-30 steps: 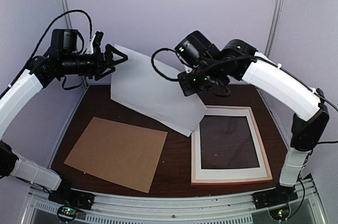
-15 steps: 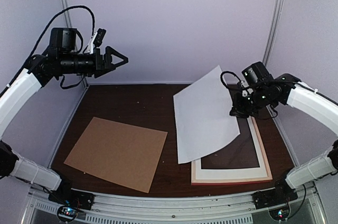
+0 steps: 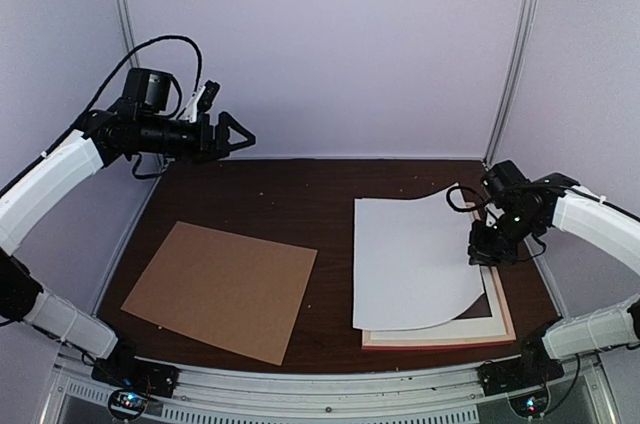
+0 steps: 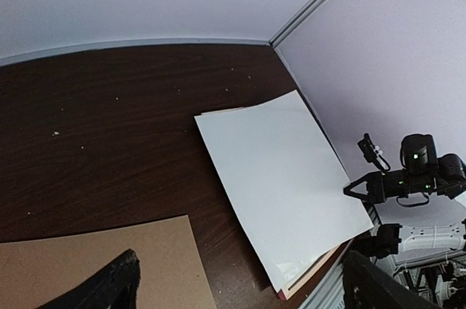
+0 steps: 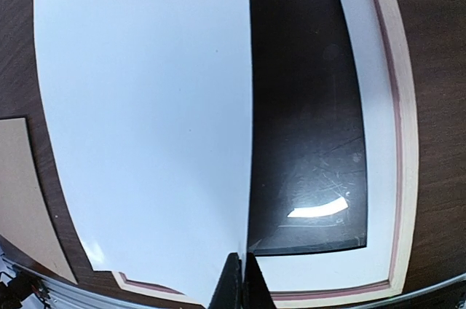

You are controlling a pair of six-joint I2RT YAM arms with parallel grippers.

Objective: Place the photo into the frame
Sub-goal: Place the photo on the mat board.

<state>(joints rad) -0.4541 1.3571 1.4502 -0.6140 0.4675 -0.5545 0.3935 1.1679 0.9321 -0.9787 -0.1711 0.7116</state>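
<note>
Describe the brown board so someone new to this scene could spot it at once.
On the dark wooden table, look at the left half, towards the near edge. The brown cardboard board lies flat there, slightly turned, touching nothing else. Unlike the pink-rimmed frame and the white sheet over it on the right, it is plain brown, rimless and bare.

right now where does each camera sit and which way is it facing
top external: above, behind the bases, looking down on the table; both arms show, left pincer open, right pincer shut on the photo.
left wrist: high on the left, aimed down to the right; own fingertips at the bottom.
right wrist: low over the frame, facing down; own shut fingers.
shared: all three show photo and frame.
</note>
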